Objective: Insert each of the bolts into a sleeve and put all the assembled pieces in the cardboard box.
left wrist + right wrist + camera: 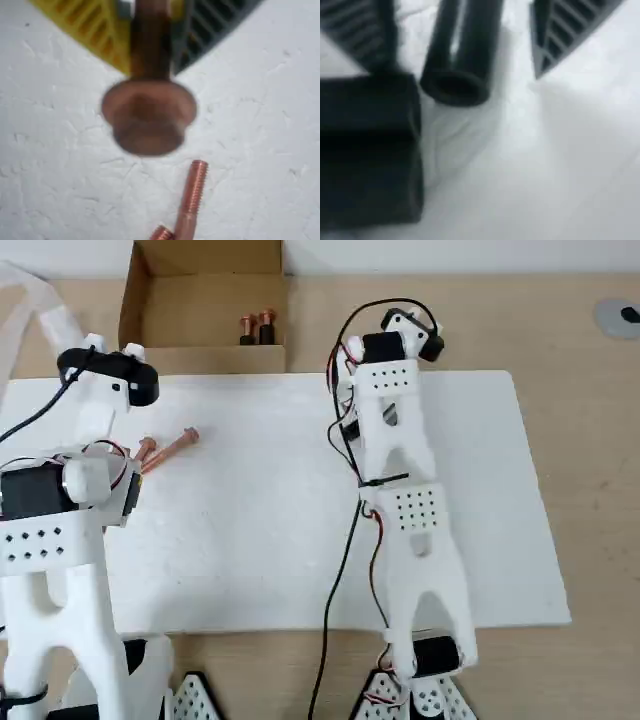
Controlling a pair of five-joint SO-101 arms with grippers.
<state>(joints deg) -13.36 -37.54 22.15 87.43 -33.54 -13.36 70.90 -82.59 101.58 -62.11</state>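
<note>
The left tool (150, 50) is clamped on a copper bolt (148, 117) above the white mat (50, 175), with a second bolt (192, 197) lying loose on it; the right tool (462, 67) stands apart, a black sleeve (465, 30) between its jaws; two assembled pieces (256, 328) sit in the cardboard box (200, 310).

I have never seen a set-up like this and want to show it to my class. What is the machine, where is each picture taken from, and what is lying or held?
Two white robot arms sit at a table: the left arm and the right arm, each ending in a pincer. One camera looks down from above; one rides on each wrist. The left pincer grips a copper bolt; a loose bolt lies on the white mat. The right pincer, fingers open, has a black sleeve between them. The cardboard box holds two assembled pieces.
</note>
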